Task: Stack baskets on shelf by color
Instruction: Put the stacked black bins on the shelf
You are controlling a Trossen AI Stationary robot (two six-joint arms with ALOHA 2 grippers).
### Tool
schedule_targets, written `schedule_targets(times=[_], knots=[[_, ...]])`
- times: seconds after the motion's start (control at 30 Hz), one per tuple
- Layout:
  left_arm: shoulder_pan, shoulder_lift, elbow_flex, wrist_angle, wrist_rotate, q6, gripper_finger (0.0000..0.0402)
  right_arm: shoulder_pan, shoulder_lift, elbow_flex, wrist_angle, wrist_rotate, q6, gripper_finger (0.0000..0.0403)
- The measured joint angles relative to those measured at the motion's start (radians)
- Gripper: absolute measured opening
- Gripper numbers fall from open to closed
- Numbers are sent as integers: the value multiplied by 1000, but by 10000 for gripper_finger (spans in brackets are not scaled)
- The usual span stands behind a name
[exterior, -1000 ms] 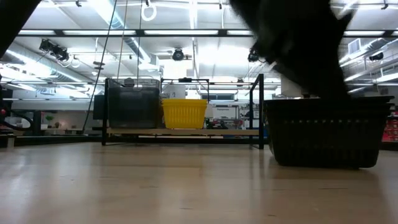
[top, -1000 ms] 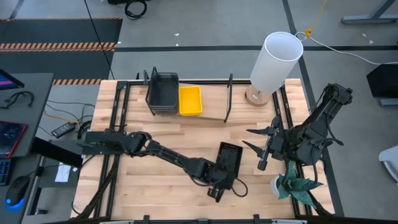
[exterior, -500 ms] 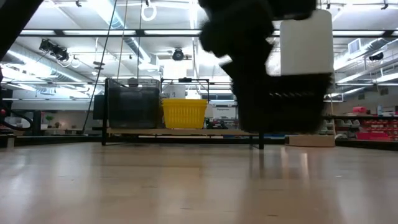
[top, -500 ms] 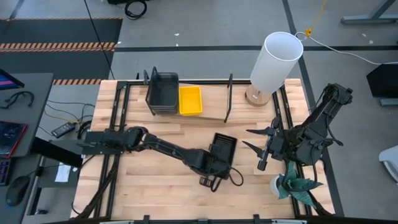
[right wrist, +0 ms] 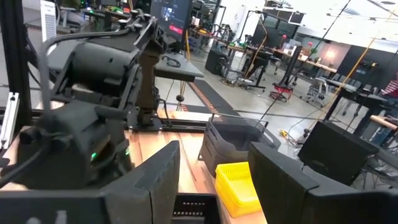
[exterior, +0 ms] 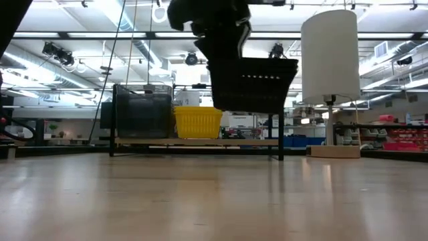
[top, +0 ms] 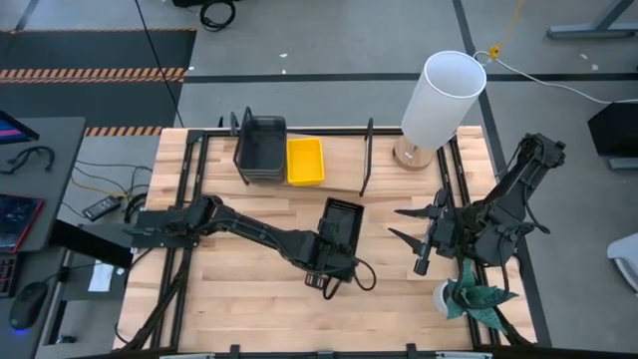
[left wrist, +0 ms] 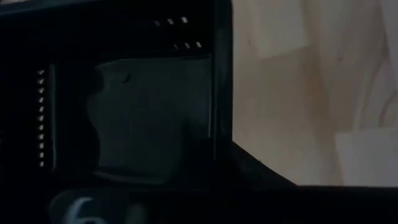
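While the left tool (top: 321, 271) is gripping the black basket (top: 337, 231) by its near rim, closed on it and carrying it clear of the table (top: 249, 309) toward the shelf (top: 344, 189), the basket is looking light, stiff and rim-graspable; the right tool (top: 411, 231) is waiting open at the table's right.

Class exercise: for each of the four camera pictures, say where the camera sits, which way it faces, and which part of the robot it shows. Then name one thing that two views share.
High: overhead, facing down; both arms, left gripper holding the black basket.
Low: table height, facing the shelf; the left arm carrying the basket.
Left wrist: on the left arm, facing into the basket.
Right wrist: on the right arm, facing across the table; own fingers, left arm.
Shared: yellow basket.
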Motion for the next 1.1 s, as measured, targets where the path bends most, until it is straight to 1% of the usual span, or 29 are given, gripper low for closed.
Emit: schedule_targets(times=[0.17, 0.3, 0.4, 0.47, 0.57, 0.67, 0.73, 0.87, 1.0, 1.1], knots=[[54, -81, -75, 0, -13, -6, 16, 0, 0, 0, 3, 0, -1, 195], [113, -149, -91, 27, -20, 9, 16, 0, 0, 0, 10, -1, -5, 195], [165, -188, -93, 39, -3, 43, 18, 0, 0, 0, 10, 0, -6, 195], [208, -214, -93, 58, 33, 65, 19, 0, 0, 0, 10, 0, -8, 195], [297, -234, -92, 91, 150, 100, 16, 0, 0, 0, 10, -1, -9, 195], [389, -235, -93, 127, 280, 103, 16, 0, 0, 0, 10, -6, -16, 195], [441, -225, -92, 174, 335, 103, 19, 0, 0, 0, 9, -8, -19, 195], [513, -190, -93, 250, 364, 129, 17, 0, 0, 0, 9, -8, -30, 195], [545, -174, -92, 330, 387, 156, 16, 0, 0, 0, 6, -8, -32, 195], [563, -147, -92, 330, 413, 156, 19, 0, 0, 0, 8, -7, -35, 195]])
